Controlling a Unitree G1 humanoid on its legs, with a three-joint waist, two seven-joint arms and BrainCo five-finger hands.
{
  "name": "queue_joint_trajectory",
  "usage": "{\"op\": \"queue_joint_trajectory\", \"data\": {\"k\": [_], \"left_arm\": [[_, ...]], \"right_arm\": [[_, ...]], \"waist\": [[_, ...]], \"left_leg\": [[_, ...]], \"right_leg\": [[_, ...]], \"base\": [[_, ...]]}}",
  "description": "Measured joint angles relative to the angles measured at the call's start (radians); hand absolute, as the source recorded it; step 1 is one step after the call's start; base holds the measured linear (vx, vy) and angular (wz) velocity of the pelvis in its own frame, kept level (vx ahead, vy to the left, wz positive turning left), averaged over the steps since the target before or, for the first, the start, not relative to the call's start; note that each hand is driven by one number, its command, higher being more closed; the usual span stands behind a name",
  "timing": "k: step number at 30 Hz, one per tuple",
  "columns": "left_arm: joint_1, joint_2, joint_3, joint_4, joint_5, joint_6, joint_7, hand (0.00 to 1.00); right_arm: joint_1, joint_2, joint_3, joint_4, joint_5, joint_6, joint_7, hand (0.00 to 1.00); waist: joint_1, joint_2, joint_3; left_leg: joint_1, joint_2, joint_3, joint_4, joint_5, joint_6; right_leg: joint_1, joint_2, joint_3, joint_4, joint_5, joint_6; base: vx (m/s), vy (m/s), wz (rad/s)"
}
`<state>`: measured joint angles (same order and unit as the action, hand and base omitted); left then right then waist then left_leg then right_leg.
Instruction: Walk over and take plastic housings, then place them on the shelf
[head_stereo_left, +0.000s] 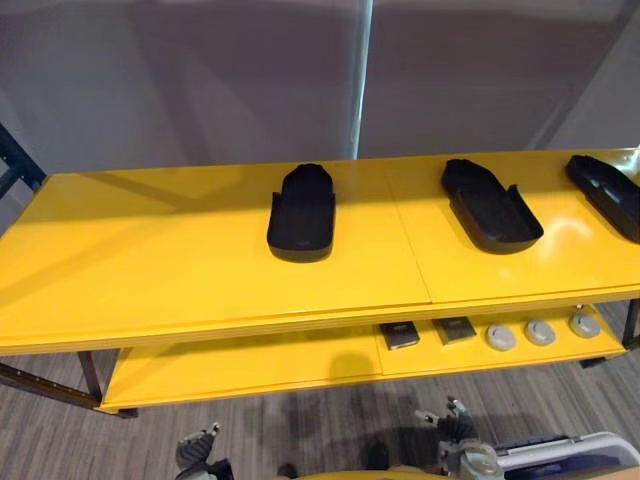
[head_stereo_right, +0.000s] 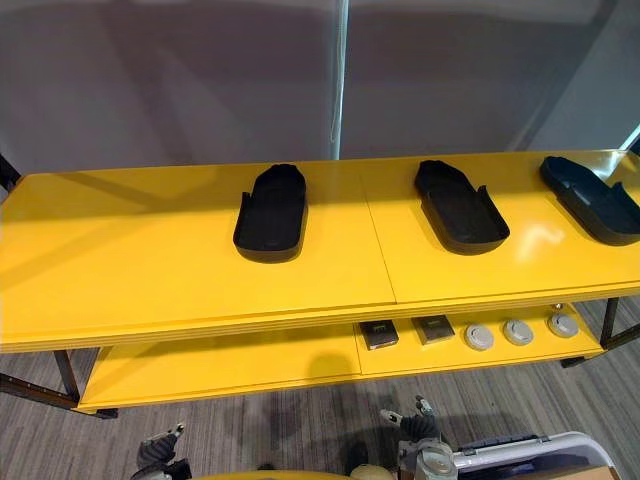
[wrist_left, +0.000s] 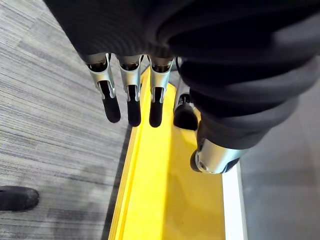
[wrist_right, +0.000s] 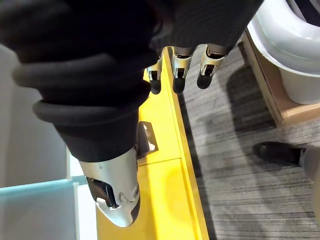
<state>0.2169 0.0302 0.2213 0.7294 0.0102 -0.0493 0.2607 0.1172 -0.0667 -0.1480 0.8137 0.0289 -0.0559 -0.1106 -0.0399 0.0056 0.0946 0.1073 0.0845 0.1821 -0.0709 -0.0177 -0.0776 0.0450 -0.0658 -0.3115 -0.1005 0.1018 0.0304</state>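
Plastic housings (head_stereo_left: 301, 212), three, black, are lying across the yellow shelf top (head_stereo_left: 150, 250), long axes pointing up-frame, while left hand (head_stereo_left: 197, 452) and right hand (head_stereo_left: 450, 425) are hanging empty at frame bottom, fingers straight and apart.

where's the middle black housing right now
In the eye views the middle housing lies on the yellow shelf's top board, right of centre, between the left housing and the right housing at the board's right end.
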Motion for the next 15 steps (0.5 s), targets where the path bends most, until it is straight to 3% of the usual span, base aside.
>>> {"op": "queue_joint_trajectory", "data": {"k": [8, 10, 12, 15], "left_arm": [[-0.025, 0.020, -0.081, 0.010, 0.018, 0.000, -0.021, 0.00], [-0.028, 0.023, -0.090, 0.010, 0.031, 0.000, -0.021, 0.00], [-0.021, 0.023, -0.099, 0.010, 0.041, 0.000, -0.021, 0.00], [-0.031, 0.023, -0.100, 0.009, 0.040, -0.001, -0.021, 0.00]], "right_arm": [[-0.001, 0.000, -0.004, 0.000, -0.002, 0.002, 0.000, 0.00], [-0.003, 0.000, -0.004, 0.000, -0.005, 0.002, 0.000, 0.00], [-0.002, 0.000, -0.002, -0.001, -0.033, 0.002, 0.000, 0.00], [-0.022, -0.002, 0.005, -0.005, -0.061, 0.002, -0.005, 0.00]], "waist": [[-0.008, 0.000, 0.001], [-0.011, 0.002, 0.011], [-0.005, 0.009, 0.021], [-0.002, 0.007, 0.022]], "left_leg": [[0.012, 0.005, 0.018, 0.005, -0.005, -0.002], [0.010, 0.015, 0.031, 0.044, -0.031, -0.006], [0.003, 0.040, 0.047, 0.134, -0.096, -0.014], [-0.040, 0.042, 0.008, 0.247, -0.135, -0.027]], "right_leg": [[0.002, 0.006, 0.016, 0.002, -0.014, 0.005], [0.001, 0.006, 0.023, 0.036, -0.038, 0.006], [-0.009, 0.011, 0.049, 0.114, -0.088, 0.000], [-0.074, 0.011, 0.099, 0.199, -0.133, -0.002]], "base": [[0.01, -0.002, -0.07], [0.02, 0.003, -0.09], [0.00, -0.008, -0.28], [0.05, -0.011, -0.42]]}}
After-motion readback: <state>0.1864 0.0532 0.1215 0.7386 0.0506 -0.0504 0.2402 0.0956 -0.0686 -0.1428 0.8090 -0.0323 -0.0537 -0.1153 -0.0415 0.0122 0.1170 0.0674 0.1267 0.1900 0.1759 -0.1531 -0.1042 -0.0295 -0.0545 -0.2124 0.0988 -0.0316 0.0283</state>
